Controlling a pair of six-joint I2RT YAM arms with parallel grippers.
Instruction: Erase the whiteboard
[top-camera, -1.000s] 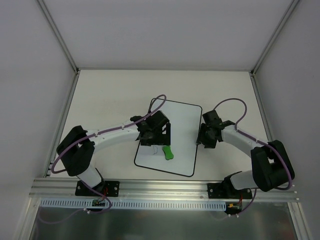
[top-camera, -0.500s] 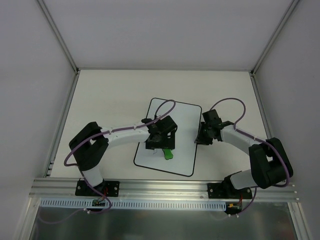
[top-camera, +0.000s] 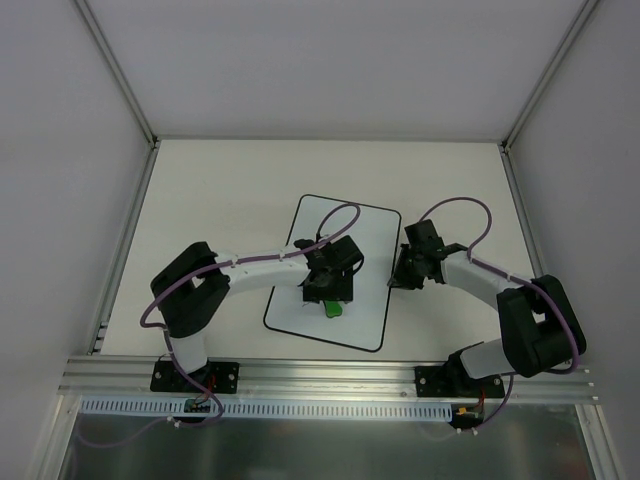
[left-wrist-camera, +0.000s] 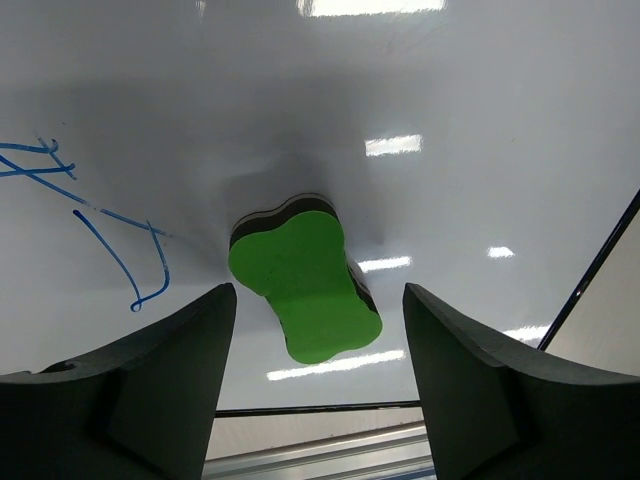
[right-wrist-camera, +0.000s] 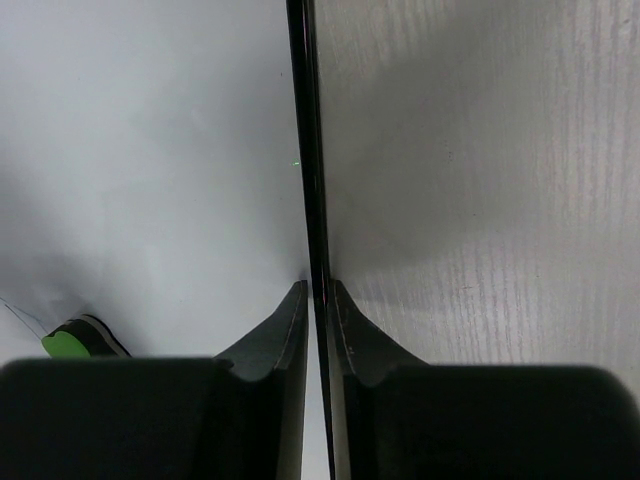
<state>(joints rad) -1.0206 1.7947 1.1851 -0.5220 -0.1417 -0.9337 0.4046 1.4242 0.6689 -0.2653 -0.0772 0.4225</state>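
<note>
Two claws busy: left claw (left-wrist-camera: 318, 300) is hanging apart above the green eraser (top-camera: 335, 309) lying on the whiteboard (top-camera: 366, 236), middle of the bench (top-camera: 220, 190); right claw (right-wrist-camera: 318, 300) is clamping its right edge. We are judging this the grasp step; next needs closing, then wiping blue marks (left-wrist-camera: 120, 262).

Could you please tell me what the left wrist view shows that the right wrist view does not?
Only the left wrist view shows the blue doodles and the left gripper open around the green eraser. Only the right wrist view shows the right gripper pinching the whiteboard by its black edge, with the table beside it. Both show the whiteboard and the green eraser.
</note>
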